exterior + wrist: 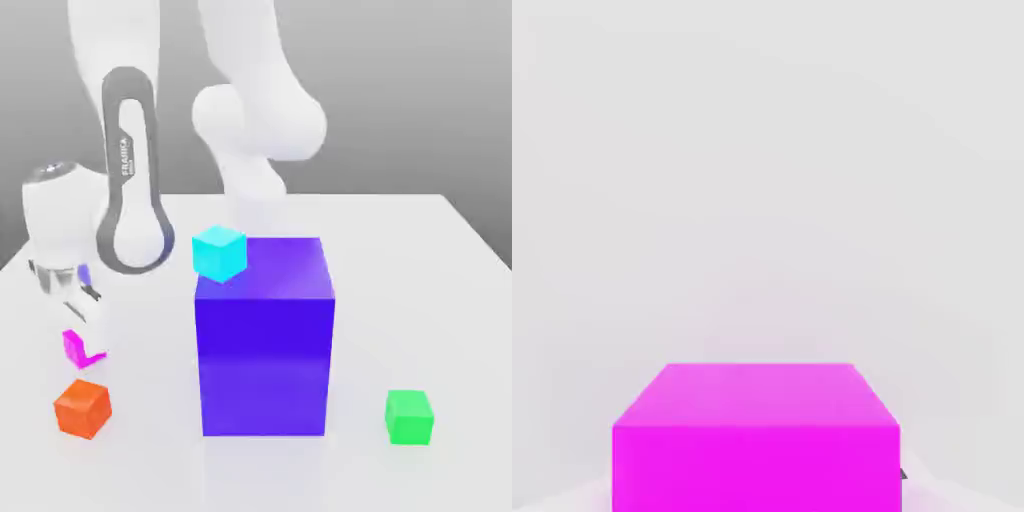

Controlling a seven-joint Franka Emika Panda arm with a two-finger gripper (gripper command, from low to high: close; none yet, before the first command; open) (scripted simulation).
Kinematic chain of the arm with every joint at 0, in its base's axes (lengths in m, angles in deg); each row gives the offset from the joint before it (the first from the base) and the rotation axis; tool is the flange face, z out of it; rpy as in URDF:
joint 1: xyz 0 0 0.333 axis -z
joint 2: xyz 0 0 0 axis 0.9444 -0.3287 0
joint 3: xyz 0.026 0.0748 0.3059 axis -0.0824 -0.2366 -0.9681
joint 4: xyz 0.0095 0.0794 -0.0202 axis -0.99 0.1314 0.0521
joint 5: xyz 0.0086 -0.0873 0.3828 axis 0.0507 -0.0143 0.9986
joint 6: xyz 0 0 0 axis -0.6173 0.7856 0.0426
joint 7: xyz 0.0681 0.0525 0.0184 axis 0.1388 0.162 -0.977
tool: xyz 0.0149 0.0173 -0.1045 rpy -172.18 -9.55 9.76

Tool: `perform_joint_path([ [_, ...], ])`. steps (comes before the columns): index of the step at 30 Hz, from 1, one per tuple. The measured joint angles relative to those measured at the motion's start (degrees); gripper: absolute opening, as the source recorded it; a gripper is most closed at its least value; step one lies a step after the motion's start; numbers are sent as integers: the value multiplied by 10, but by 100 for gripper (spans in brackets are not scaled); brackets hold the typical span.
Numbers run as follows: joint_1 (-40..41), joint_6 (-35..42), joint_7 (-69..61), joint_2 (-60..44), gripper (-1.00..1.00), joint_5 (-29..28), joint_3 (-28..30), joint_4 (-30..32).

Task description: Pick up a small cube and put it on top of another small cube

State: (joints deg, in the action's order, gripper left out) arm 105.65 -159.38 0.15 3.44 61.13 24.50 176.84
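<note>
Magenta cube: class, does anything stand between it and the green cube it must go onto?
Yes. The big blue-purple block stands between the small magenta cube and the small green cube, with a cyan cube at its top.

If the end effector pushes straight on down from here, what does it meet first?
Probably the pale white tabletop: the end effector is down at the small magenta cube. How much gap is left beneath is unclear.
</note>
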Motion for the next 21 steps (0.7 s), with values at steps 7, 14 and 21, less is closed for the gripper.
perform_joint_path([
  [7, -33, 62, 104, 86, -100, -140, 69, 22],
  [14, -71, 79, 142, 125, -100, -169, 31, -11],
  [21, -261, 119, 192, 131, -100, -175, -56, -59],
])
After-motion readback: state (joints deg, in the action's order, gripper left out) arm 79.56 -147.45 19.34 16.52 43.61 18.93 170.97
